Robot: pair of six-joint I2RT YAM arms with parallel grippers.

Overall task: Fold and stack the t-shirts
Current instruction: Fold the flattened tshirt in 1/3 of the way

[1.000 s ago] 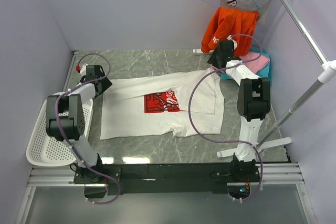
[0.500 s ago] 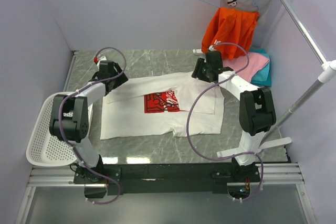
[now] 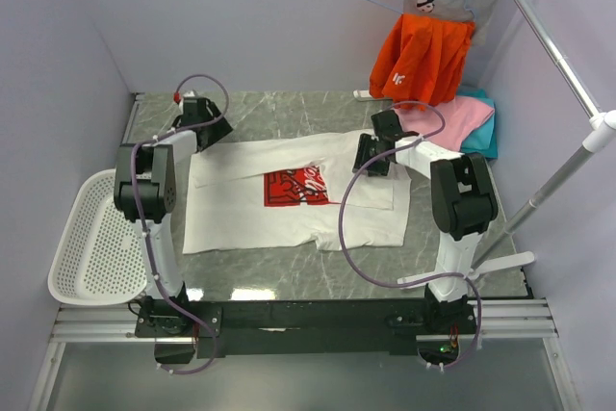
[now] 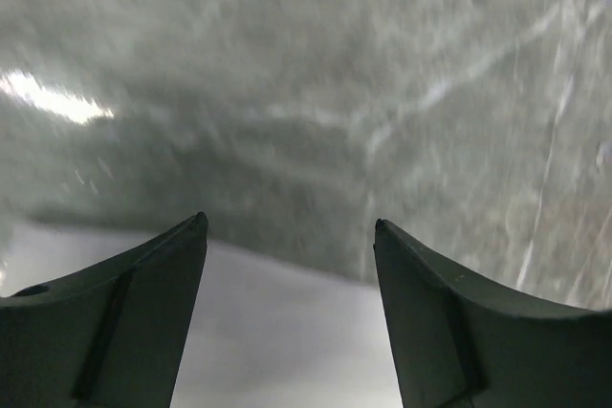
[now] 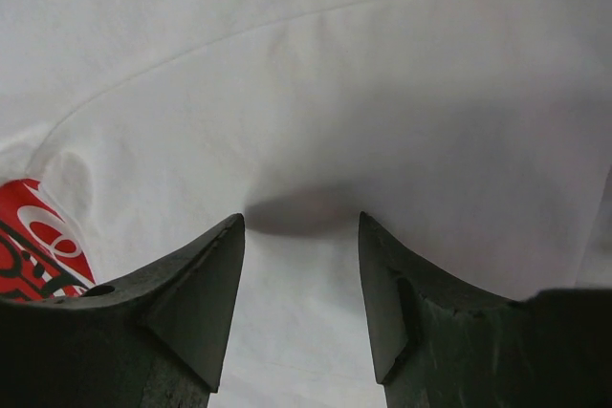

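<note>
The white t-shirt (image 3: 241,204) with the red chest print (image 3: 296,187) lies spread on the marble table, its far side folded over. My left gripper (image 3: 214,132) is open at the shirt's far left corner; in the left wrist view its open fingers (image 4: 134,303) straddle the white cloth edge (image 4: 287,332). My right gripper (image 3: 368,156) is open, low over the shirt's far right part; in the right wrist view white cloth (image 5: 316,93) fills the frame and the red print (image 5: 33,236) shows at left. Pink (image 3: 452,117) and teal (image 3: 481,137) shirts lie at the back right.
A white mesh basket (image 3: 91,247) stands at the left table edge. An orange garment (image 3: 423,55) hangs on a hanger at the back right. A metal rack pole (image 3: 558,55) with a base (image 3: 481,267) stands on the right. Purple walls enclose the table.
My left gripper moved away from me to the shirt's far left corner. My right gripper moved left and nearer, from beside the pink shirt down onto the white shirt's right part.
</note>
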